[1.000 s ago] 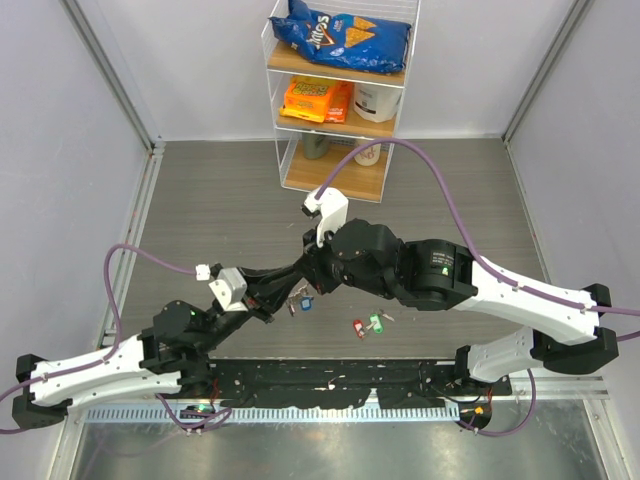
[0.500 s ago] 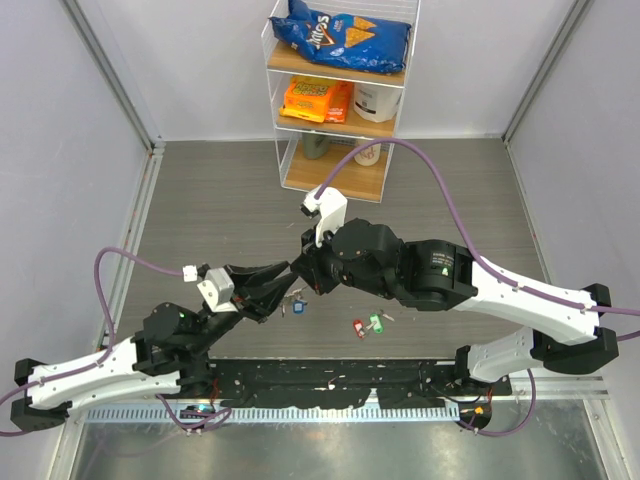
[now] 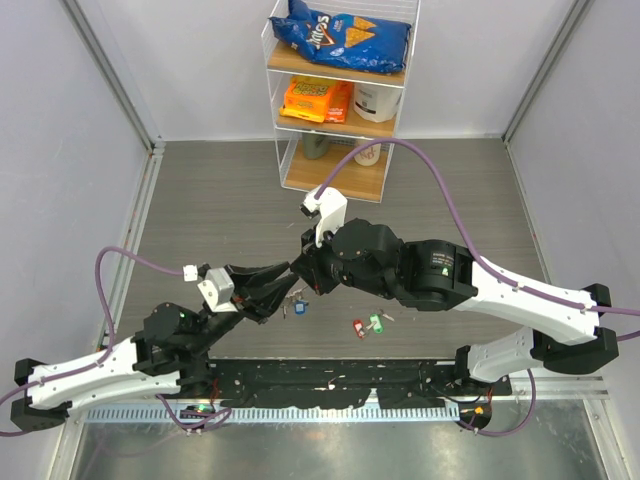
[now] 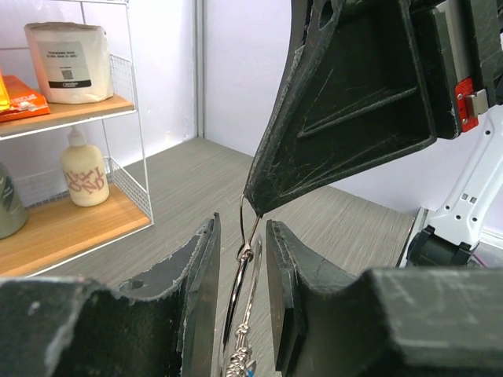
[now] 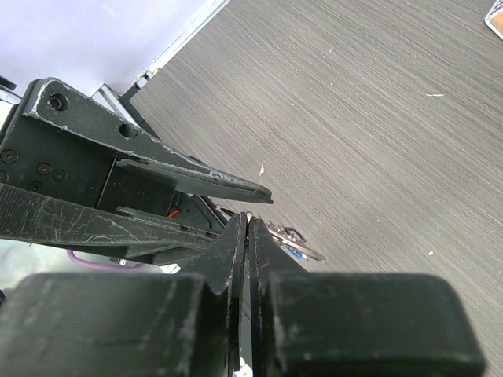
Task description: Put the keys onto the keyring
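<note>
The keyring [image 4: 245,263] hangs edge-on from the tips of my right gripper [image 4: 255,206], which is shut on its top. My left gripper [image 4: 242,224] stands open around the ring, with a narrow gap on each side. A blue-headed key [image 3: 299,308] dangles from the keyring [image 3: 296,296] high above the table, between my left gripper [image 3: 285,288] and my right gripper [image 3: 298,272]. In the right wrist view my right gripper [image 5: 247,218] is pinched tight, the blue key [image 5: 295,250] shows beyond it, and the left fingers [image 5: 189,174] lie close by. A red key [image 3: 358,329] and a green key [image 3: 376,322] lie loose on the table.
A clear shelf rack [image 3: 340,100] with snack bags, a cup and a bottle stands at the back centre, and its wire shelf [image 4: 71,118] shows in the left wrist view. Purple cables [image 3: 420,160] arc over both arms. The black base rail [image 3: 330,378] runs along the near edge.
My left gripper has opened a little around the keyring and barely moved. The right gripper has kept its pinch, and the ring with the blue key has swung slightly left.
</note>
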### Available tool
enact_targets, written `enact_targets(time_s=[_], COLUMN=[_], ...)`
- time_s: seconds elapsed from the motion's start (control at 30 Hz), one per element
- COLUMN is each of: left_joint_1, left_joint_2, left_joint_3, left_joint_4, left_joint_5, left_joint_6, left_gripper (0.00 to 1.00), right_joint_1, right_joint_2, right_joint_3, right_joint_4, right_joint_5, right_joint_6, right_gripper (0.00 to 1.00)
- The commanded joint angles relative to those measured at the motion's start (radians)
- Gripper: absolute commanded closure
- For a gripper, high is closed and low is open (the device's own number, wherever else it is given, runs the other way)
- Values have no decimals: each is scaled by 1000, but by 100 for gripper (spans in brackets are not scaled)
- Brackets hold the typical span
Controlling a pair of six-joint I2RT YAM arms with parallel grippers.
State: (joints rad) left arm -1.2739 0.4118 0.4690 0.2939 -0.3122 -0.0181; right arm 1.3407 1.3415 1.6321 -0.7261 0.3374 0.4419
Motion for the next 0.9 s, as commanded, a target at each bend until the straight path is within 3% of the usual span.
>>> enact_targets(time_s=[0.0,0.17,0.23,0.27,0.87], left_joint_1=[4,4,4,4,4], left_joint_2=[12,15,12,10,45], left_joint_3=[11,8,11,11,36], left_joint_4=[16,19,22,25,-1], left_joint_5=[18,18,24,25,-62], left_joint_6=[0,1,3,4,14], left_gripper=[66,71,83,99,100], right_joint_1=[6,6,6,6,6], right_joint_2=[-18,-19,-21,-21,-48], right_joint_3=[12,14,12,11,-15], right_joint_4=[68,70,70,68,71], right_joint_5=[0,0,-3,-3,-5], right_joint_6=[-5,-3,-3,-2,4], right_gripper=[94,94,94,94,92])
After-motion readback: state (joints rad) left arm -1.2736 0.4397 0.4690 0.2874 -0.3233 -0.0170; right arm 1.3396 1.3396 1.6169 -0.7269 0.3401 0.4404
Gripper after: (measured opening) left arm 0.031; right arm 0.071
